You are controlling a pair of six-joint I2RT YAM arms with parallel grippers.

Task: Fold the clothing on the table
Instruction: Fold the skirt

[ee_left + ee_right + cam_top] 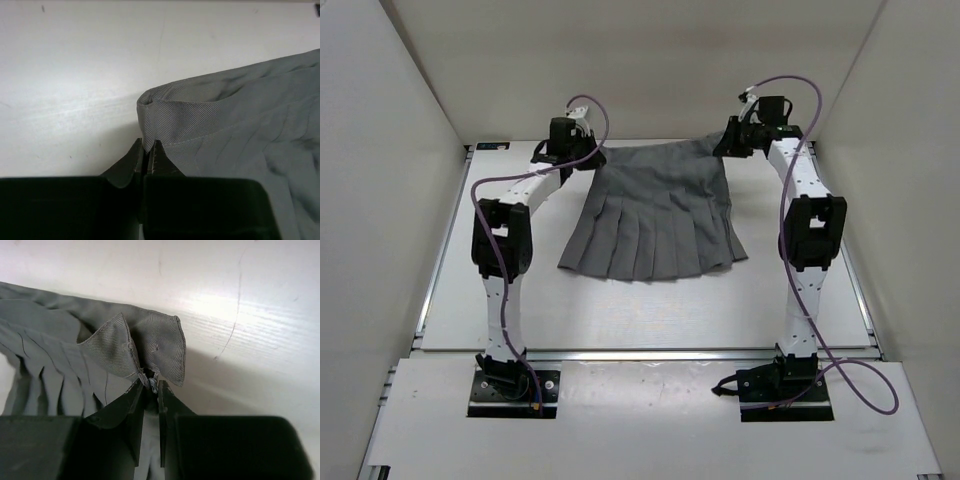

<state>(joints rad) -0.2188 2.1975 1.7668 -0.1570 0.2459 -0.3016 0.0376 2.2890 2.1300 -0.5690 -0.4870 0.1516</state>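
Note:
The clothing, a grey pleated skirt, lies on the white table with its waistband toward the far edge and its hem fanned out toward me. My left gripper is shut on the waistband's left corner; the dark fingers pinch the fabric edge. My right gripper is shut on the waistband's right corner, where the cloth bunches into two folded flaps above the fingertips. Both corners are raised well off the table.
White upright walls enclose the table on the left, right and back. Metal rails run along the table's sides. Purple cables loop from both arms. Both arm bases sit at the near edge.

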